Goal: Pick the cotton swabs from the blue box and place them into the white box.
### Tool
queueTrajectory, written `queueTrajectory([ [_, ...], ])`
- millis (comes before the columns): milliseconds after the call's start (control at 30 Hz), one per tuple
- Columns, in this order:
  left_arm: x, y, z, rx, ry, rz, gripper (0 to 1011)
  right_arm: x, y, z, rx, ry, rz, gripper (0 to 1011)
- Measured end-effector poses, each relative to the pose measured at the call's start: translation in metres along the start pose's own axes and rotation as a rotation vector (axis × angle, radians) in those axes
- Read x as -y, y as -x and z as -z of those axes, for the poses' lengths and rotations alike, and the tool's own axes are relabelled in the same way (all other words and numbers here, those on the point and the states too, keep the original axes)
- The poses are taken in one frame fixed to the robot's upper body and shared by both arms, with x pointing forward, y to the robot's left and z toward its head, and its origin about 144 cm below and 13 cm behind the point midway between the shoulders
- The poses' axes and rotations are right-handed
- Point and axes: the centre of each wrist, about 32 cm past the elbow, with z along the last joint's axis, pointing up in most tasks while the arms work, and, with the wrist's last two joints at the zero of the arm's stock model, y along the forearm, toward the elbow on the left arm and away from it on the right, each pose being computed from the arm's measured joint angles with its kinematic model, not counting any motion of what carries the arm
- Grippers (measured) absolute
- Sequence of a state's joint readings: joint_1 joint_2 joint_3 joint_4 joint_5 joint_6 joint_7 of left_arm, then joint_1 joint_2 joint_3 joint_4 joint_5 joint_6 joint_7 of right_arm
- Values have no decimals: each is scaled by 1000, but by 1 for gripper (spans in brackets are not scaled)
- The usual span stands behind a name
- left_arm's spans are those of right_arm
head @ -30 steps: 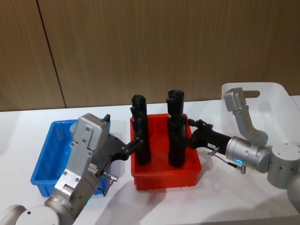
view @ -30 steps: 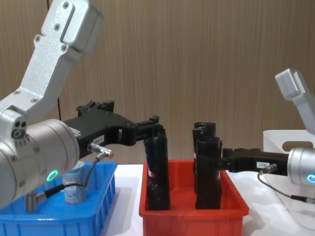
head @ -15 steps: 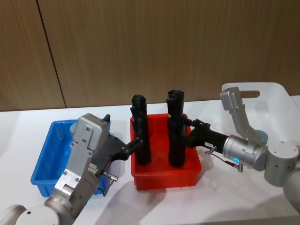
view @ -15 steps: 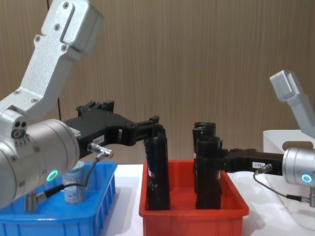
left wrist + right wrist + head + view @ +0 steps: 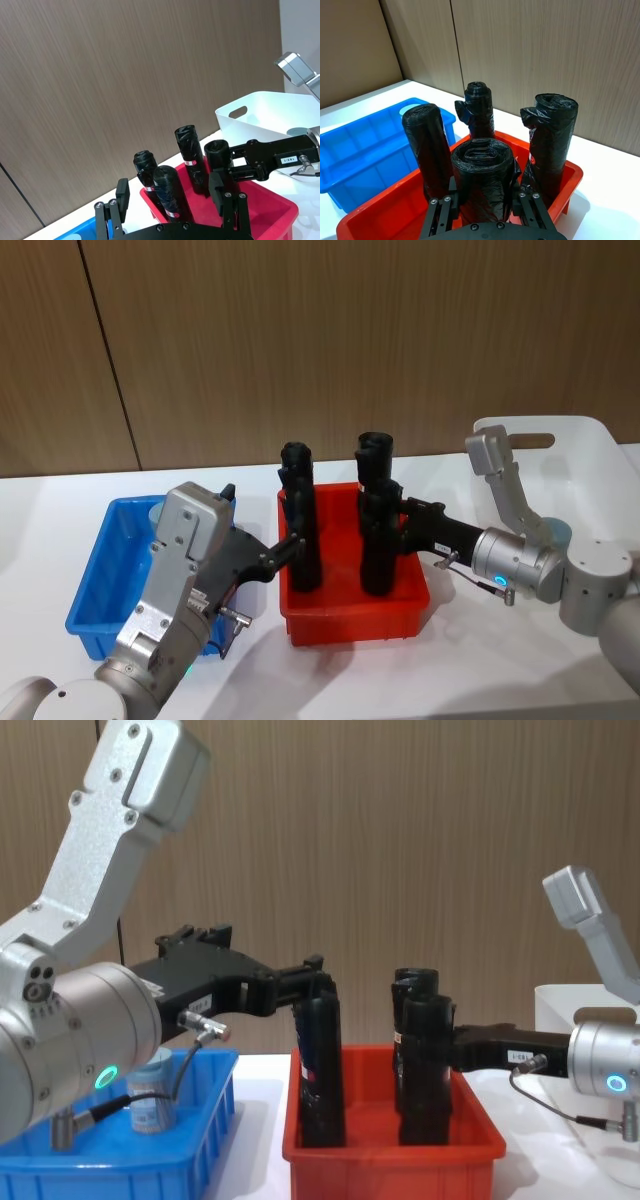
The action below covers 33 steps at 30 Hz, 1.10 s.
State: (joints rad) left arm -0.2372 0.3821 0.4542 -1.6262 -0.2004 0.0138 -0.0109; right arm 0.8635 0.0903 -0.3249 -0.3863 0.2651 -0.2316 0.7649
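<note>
Claws both sit at the red plastic bin [image 5: 352,625], not the swabs. Right claw [image 5: 487,210] is closing on a black wrapped roll [image 5: 484,177]; left claw [image 5: 172,212] open beside another. Clear cotton swab jar [image 5: 150,1098] waits in the ribbed blue box [image 5: 95,615]; milky-white box [image 5: 590,455] on the bench's right.

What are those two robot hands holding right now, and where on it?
The right tool straddles a black roll near its top; whether it grips cannot be told. The left tool holds nothing.

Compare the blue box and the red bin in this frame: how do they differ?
The blue box is shallow with ribbed sides and holds one small cotton swabs jar; the red bin holds four tall black rolls standing upright. The blue box sits on the robot's left, the red bin in the middle. Both are similar-sized rectangular plastic bins on the white table.
</note>
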Motion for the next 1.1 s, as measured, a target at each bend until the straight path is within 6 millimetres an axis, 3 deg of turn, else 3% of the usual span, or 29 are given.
queueTrajectory([
  [300, 0, 0, 0, 0, 0, 0, 1000, -1, -1, -1, 3, -9, -4, 504],
  [667, 0, 0, 0, 0, 0, 0, 1000, 5, 2, -18, 27, -63, -7, 462],
  [1100, 0, 0, 0, 0, 0, 0, 1000, 29, 14, -63, 78, -177, 26, 440],
])
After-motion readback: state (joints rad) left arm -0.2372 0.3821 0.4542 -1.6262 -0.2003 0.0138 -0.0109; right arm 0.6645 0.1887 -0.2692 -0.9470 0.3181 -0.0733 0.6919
